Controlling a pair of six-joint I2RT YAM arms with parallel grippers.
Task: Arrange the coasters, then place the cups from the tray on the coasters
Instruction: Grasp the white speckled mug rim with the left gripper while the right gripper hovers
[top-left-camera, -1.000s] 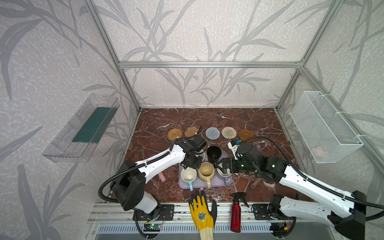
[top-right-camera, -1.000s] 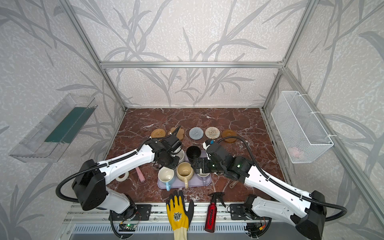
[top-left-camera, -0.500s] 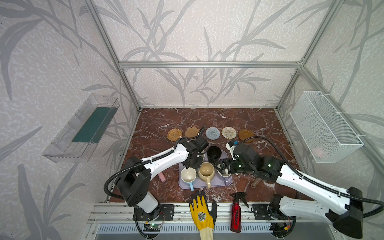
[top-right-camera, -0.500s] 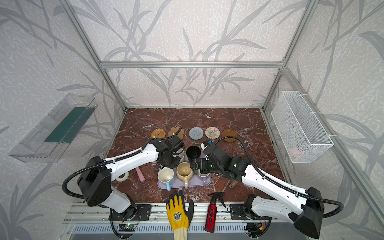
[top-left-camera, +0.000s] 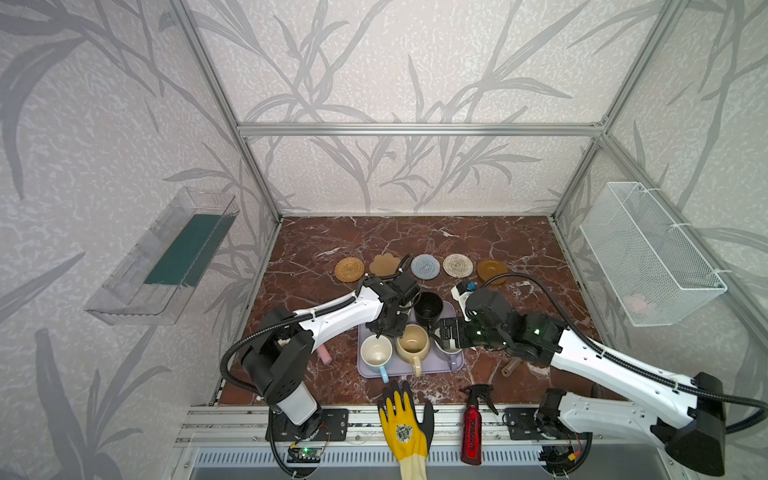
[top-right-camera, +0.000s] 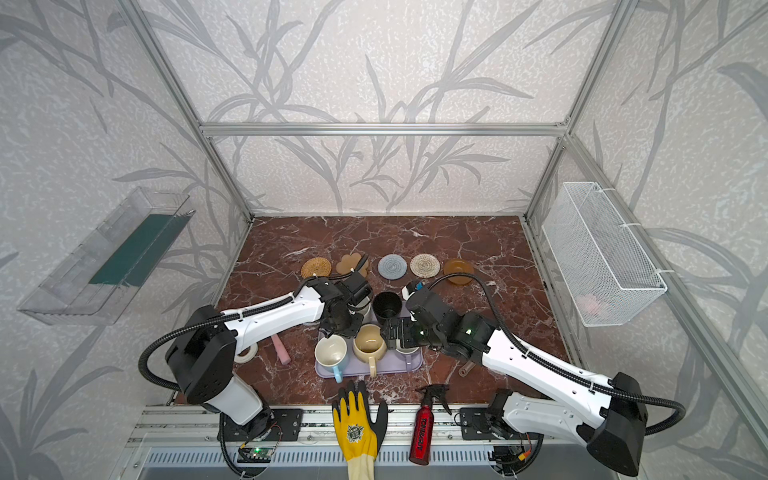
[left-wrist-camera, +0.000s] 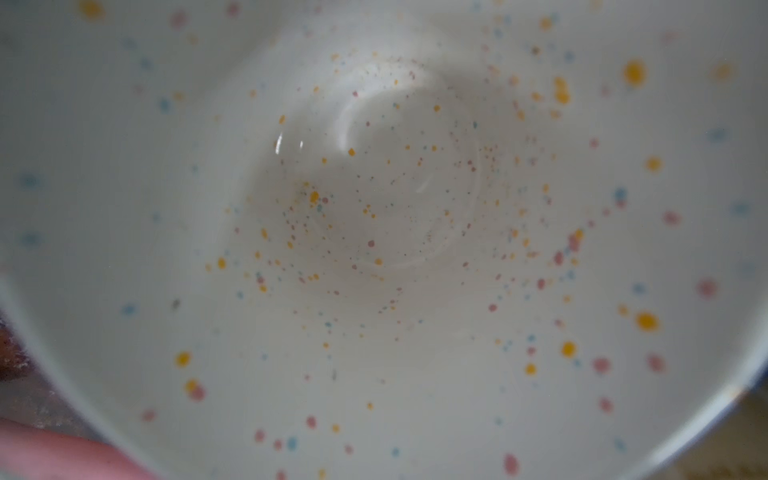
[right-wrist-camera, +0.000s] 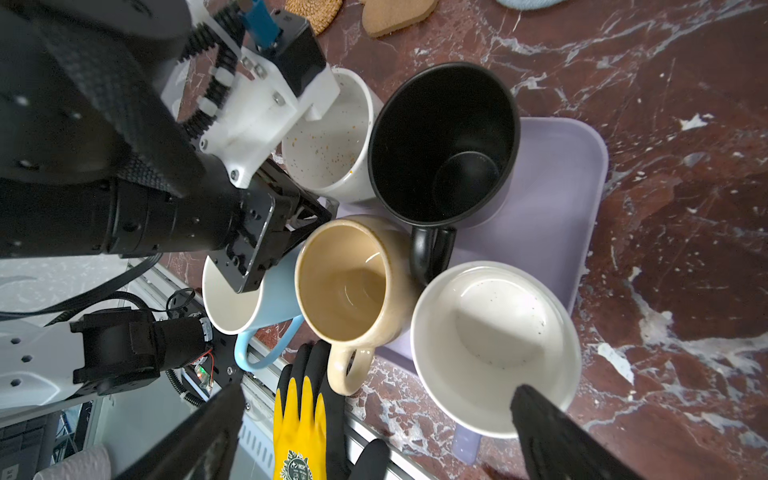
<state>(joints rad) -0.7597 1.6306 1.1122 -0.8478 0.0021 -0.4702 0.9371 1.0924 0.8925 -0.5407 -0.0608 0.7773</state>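
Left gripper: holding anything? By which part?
The left gripper is shut on the white speckled mug, apparently at its handle. The contact itself is hidden.

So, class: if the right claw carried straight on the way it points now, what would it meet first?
Probably the lavender-grey mug on the tray: the open right claw hangs over it, one finger over its rim. Depth is hard to judge.

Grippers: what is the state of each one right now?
Left gripper: closed on the white speckled mug.
Right gripper: open, holding nothing, at the lavender-grey mug.
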